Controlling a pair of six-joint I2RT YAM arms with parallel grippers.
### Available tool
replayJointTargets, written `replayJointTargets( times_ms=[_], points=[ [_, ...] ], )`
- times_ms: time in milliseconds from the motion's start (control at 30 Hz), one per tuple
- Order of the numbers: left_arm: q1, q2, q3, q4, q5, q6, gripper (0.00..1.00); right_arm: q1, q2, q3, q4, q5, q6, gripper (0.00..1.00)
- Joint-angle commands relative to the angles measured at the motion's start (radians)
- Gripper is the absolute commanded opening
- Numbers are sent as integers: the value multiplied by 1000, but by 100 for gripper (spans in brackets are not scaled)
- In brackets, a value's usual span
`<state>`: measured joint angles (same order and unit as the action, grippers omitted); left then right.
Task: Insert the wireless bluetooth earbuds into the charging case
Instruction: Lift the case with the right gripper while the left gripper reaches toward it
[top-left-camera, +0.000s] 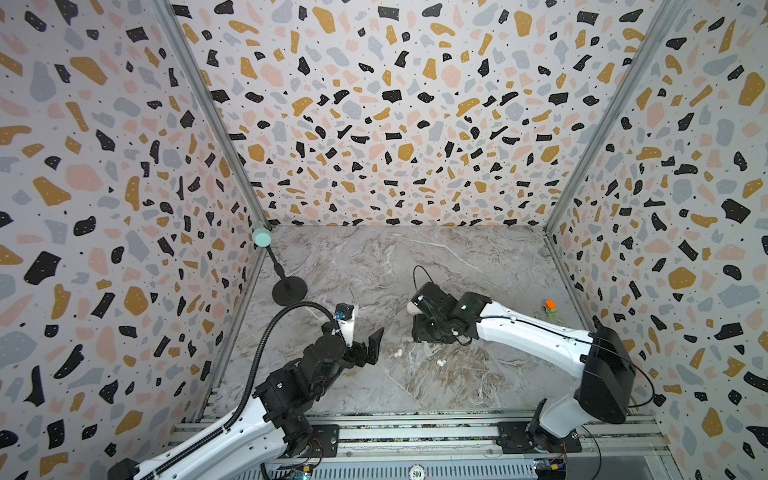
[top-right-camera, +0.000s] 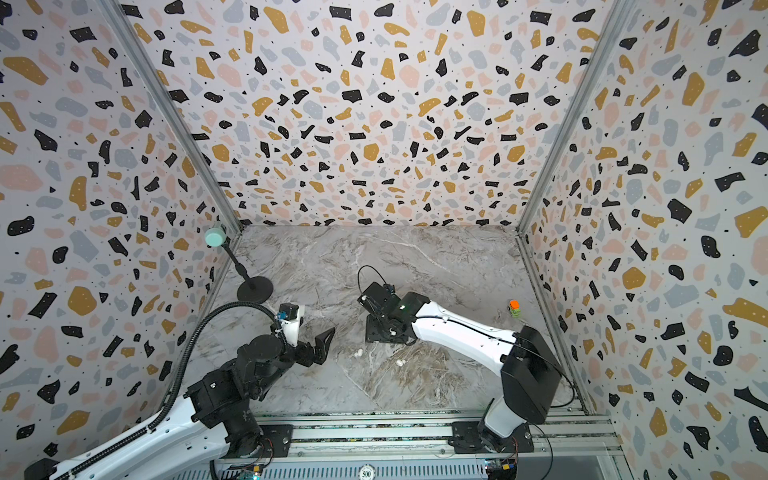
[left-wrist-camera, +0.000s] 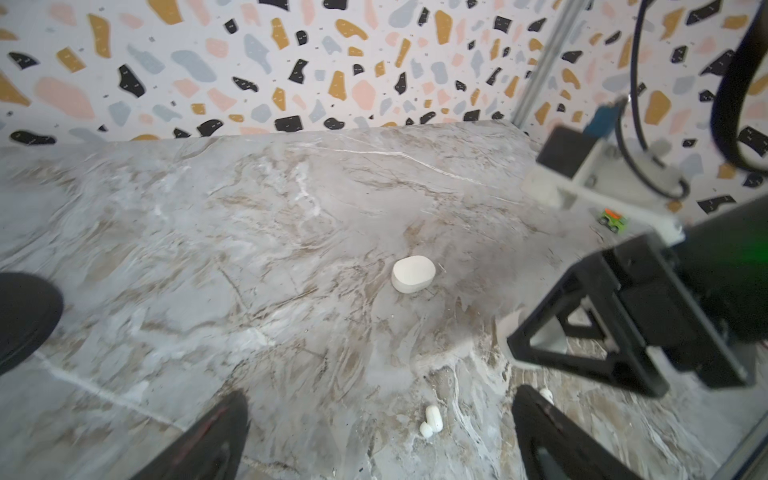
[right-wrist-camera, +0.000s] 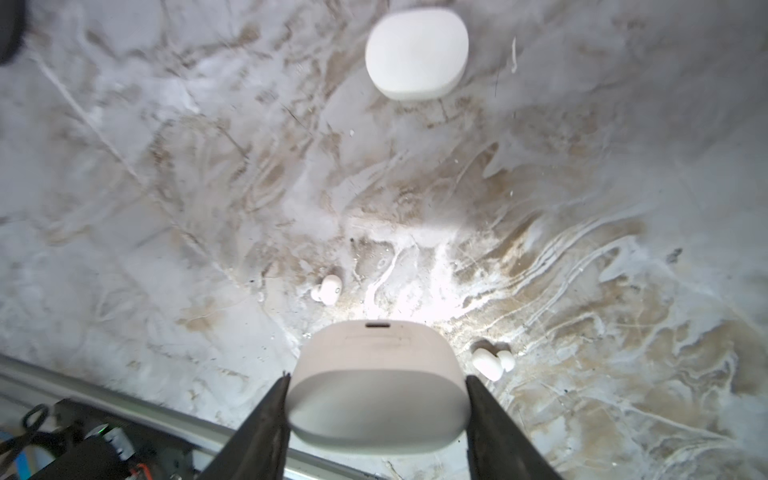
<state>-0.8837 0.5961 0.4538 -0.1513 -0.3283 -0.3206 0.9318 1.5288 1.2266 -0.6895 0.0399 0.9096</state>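
1. Right gripper: clenched on a smooth white oval plastic charging case, one finger against each narrow end. The case looks raised off the grey marbled table. Lid appears closed, with the port slot facing away from the wrist.
2. Left gripper: fingers spread wide, nothing between them, hovering well above the table.
3. Two earbuds seen, both loose on the table below the right gripper. First earbud, tiny, glossy white plastic with a rounded head, lies just past the fingertips. It also lies between and just ahead of the left gripper's spread fingers.
4. Second earbud, same make, lies just outside one right finger.
5. Spare white oval case, lid shut, sits on the table well beyond the right fingertips.
6. Handling, my read: the earbuds are very light, rigid and slick, and likely to squirt out of a hard pinch. Take each across its broad rounded body, fingertips low to the table.
7. The held case is stiff and smooth, and its curved ends may let it twist in the grip.
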Motion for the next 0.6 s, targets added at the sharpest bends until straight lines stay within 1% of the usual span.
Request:
replayJointTargets(
  times_ms=[0,200,333,467,567],
  points=[
    [3,7,-27,140,134,188,100,-36,-98,-30,48,-28,-84,0],
    [-6,-17,-52,235,252,356,100,-69,-233,-72,117,-108,-189,0],
    [-17,12,-39,269,362,505,100,-70,-267,-82,158,-188,-243,0],
    [-65,48,-11,228,384,656,100,-68,-277,-104,207,-308,-281,0],
    [-85,72,-1,217,368,733,100,-55,-288,-120,232,-330,-294,0]
  ],
)
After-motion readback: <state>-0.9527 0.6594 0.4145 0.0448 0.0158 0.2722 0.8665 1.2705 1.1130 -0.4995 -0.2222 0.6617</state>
